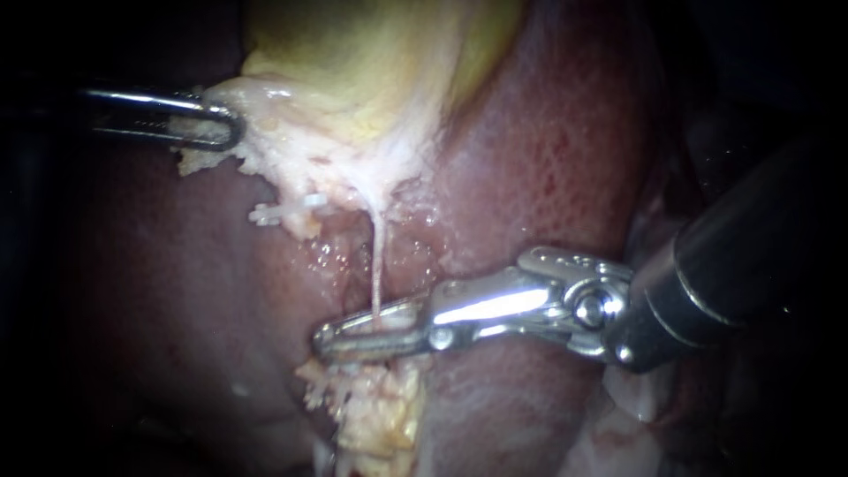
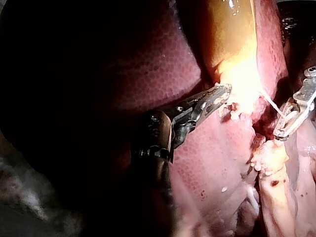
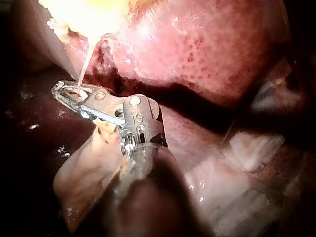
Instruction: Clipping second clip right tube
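- The left instrument [image 1: 221, 128] comes in at 10 o'clock in the endoscope view. Its jaws are clamped on the pale tissue [image 1: 291, 141] at the lower rim of the yellow gallbladder [image 1: 371, 53].
- The tube [image 1: 377, 265], a thin pale strand, runs from this tissue near the centre straight toward 6 o'clock, over the red liver [image 1: 548, 150].
- The right instrument [image 1: 353, 334] enters from 3 o'clock. Its jaws lie across the tube's lower end with their tips together, closed on the tube from two sides.
- A small white clip [image 1: 283, 212] sits at 9 o'clock from the tube's upper end, near it but apart.
- A pale crumbly lump [image 1: 371, 415] lies just under the right jaws.
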Controlling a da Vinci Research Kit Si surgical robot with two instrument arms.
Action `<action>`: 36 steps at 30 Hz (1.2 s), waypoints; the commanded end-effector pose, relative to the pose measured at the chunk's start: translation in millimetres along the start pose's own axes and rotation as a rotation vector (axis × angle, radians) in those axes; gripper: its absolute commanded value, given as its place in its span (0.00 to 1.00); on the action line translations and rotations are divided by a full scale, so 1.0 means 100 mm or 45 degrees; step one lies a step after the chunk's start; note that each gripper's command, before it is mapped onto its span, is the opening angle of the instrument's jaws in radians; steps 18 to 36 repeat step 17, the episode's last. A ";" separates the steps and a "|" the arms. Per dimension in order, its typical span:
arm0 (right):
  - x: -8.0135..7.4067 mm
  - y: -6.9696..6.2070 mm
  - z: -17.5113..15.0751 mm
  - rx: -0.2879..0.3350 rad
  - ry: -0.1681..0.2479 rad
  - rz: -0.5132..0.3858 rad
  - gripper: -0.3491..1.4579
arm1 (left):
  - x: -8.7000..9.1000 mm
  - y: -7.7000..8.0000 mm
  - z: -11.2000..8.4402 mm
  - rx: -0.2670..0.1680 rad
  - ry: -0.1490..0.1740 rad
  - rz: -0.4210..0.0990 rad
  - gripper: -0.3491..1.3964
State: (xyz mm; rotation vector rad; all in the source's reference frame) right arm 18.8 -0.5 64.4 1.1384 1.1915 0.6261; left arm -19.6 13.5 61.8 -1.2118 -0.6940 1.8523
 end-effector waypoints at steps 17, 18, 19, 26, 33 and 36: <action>-0.003 0.004 -0.003 0.000 -0.002 -0.004 0.00 | 0.000 0.000 0.000 0.000 0.000 0.000 0.00; -0.003 0.004 -0.003 0.000 -0.002 -0.004 0.00 | 0.000 0.000 0.000 0.000 0.000 0.000 0.00; -0.003 0.004 -0.003 0.000 -0.002 -0.004 0.00 | 0.000 0.000 0.000 0.000 0.000 0.000 0.00; -0.003 0.004 -0.003 0.000 -0.002 -0.004 0.00 | 0.000 0.000 0.000 0.000 0.000 0.000 0.00; -0.003 0.004 -0.003 0.000 -0.002 -0.004 0.00 | 0.000 0.000 0.000 0.000 0.000 0.000 0.00; -0.003 0.004 -0.003 0.000 -0.002 -0.004 0.00 | 0.000 0.000 0.000 0.000 0.000 0.000 0.00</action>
